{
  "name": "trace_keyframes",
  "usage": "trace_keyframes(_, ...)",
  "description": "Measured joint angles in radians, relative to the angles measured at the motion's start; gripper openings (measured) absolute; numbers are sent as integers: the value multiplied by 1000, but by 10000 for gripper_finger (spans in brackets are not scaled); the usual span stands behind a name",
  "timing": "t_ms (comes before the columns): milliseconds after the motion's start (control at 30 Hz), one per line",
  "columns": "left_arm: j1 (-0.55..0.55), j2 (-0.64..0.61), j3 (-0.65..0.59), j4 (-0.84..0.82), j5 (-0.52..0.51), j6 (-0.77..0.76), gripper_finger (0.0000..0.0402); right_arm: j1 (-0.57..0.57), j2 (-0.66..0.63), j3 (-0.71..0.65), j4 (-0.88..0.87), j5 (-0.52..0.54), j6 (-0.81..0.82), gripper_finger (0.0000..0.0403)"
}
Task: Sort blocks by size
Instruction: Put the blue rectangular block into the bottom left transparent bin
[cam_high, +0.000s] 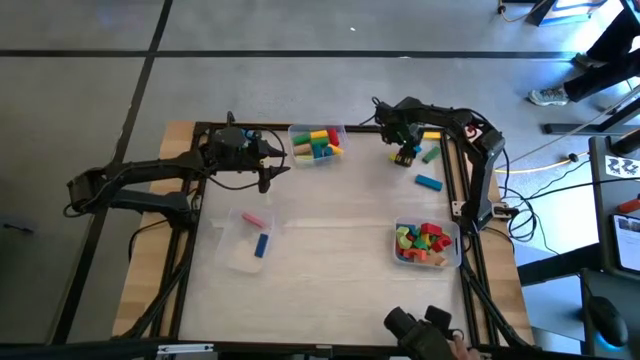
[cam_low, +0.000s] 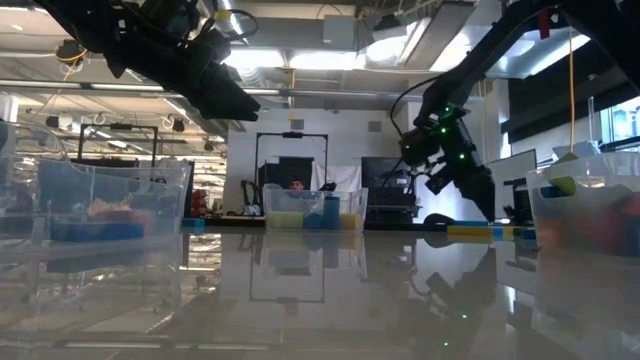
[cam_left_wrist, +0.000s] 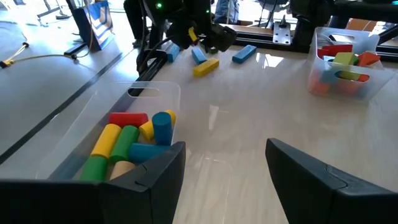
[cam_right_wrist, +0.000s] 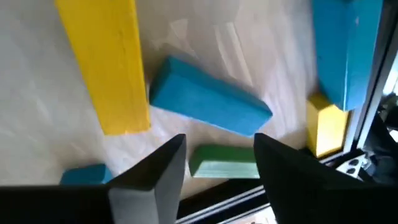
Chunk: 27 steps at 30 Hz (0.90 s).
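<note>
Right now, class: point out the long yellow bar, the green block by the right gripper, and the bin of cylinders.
long yellow bar (cam_right_wrist: 112, 68), right wrist view, mid top face.
green block (cam_right_wrist: 222, 162), right wrist view, top face.
bin of cylinders (cam_left_wrist: 163, 92), left wrist view, clear far rim.

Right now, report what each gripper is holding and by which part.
Nothing is held. The left gripper hangs open and empty beside the bin of cylinders. The right gripper is open over loose bars, a green bar between its fingers, ungripped.

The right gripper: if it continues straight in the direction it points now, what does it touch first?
Probably the green block between the open fingers of the right gripper, with a blue block just beyond; depth is unclear.
</note>
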<state>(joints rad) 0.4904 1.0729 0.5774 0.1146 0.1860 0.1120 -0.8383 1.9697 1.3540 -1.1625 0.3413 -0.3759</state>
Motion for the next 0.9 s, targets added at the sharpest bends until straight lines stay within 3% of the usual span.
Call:
trace_keyframes(400,0,0,0,-29,0,23,218,1,-1,-44,75,32,-249,191)
trace_keyframes(900,0,0,0,-16,0,19,218,1,-8,-128,223,127,-340,150)
